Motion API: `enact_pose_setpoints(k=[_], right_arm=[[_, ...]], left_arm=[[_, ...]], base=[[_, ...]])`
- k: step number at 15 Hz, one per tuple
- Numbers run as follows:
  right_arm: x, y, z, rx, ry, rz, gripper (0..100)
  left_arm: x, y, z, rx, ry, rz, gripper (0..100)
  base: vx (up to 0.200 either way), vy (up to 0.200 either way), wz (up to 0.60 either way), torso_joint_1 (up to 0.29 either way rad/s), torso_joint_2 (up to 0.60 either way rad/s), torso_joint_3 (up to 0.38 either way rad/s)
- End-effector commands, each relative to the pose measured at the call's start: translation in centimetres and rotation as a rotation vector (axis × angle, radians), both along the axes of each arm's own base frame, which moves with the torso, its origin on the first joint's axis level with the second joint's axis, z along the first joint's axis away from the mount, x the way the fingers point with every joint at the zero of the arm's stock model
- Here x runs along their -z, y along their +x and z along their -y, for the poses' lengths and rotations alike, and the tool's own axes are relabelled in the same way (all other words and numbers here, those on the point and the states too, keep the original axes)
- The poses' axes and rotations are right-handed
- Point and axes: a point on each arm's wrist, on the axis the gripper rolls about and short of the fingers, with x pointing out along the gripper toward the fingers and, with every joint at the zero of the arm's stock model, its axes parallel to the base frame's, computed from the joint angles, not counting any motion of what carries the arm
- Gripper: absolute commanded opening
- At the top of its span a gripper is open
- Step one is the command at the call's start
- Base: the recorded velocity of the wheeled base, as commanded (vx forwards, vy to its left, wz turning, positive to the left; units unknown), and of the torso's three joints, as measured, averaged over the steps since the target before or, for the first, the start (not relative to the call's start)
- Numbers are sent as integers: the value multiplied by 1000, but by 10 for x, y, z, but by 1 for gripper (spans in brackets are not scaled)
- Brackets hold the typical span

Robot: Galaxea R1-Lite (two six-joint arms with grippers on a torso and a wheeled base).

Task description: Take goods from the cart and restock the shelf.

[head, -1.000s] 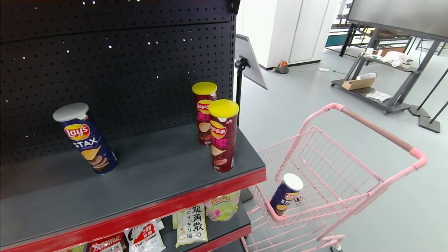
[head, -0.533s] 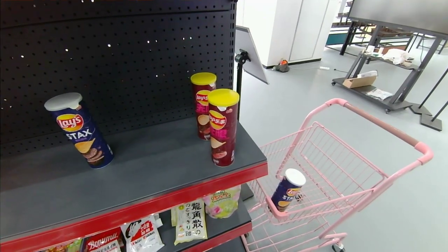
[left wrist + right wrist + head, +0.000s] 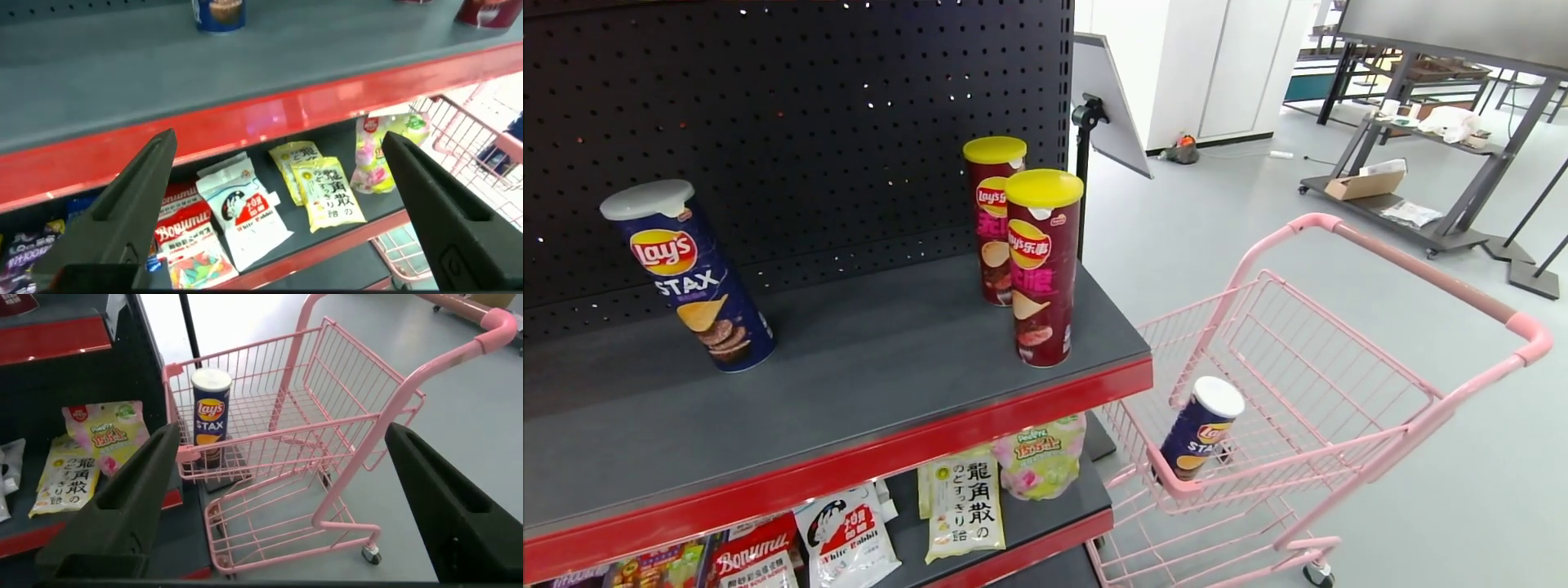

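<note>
In the head view, a blue can (image 3: 1201,429) is seen standing in the pink cart (image 3: 1421,282), in the corner nearest the shelf (image 3: 849,384). On the shelf a second blue can (image 3: 690,278) is set well apart from two red cans (image 3: 1041,269), and the can in the cart is judged the next item to be fetched. In the left wrist view, the left gripper (image 3: 278,139) is held with jaws spread wide and empty before the shelf's red edge, above snack bags (image 3: 327,188) on the lower shelf. In the right wrist view, the right gripper (image 3: 279,433) is likewise open and empty, facing the cart. It should be lowered inside the wire rim, closed squarely on the can's middle, and lifted straight up so that no wire is caught. A grey floor (image 3: 1217,237) and metal racks (image 3: 1476,194) are seen beyond.
</note>
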Motion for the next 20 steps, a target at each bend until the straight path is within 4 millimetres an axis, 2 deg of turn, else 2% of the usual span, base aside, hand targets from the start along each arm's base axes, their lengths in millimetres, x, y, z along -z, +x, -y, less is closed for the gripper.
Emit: enact_pose_setpoints(k=[1,10,15,16,17,18,19,20], right_arm=[[0,0,0,0,0,1,100],[0,0,0,-2,-2,1,100],[-1,2,0,-21,-11,-31,100],[-23,8,-1,-63,-4,-62,100],[-92,36,-2,-68,65,-120,100],[-135,66,-2,-65,159,-146,100],[-156,100,-5,-102,155,-206,100],[-150,134,-13,-158,110,-302,100]], left_arm=[[0,0,0,0,0,-1,100],[0,0,0,-1,0,-1,100],[0,0,0,-1,0,-1,100],[0,0,0,0,0,-1,100],[0,0,0,-1,0,-1,100],[0,0,0,0,0,-1,100],[0,0,0,0,0,-1,100],[0,0,0,0,0,-1,100]], base=[[0,0,0,-144,359,217],[0,0,0,-163,440,271],[0,0,0,-34,108,81],[0,0,0,0,0,0],[0,0,0,0,0,0],[0,0,0,0,0,0],[0,0,0,0,0,0],[0,0,0,0,0,0]])
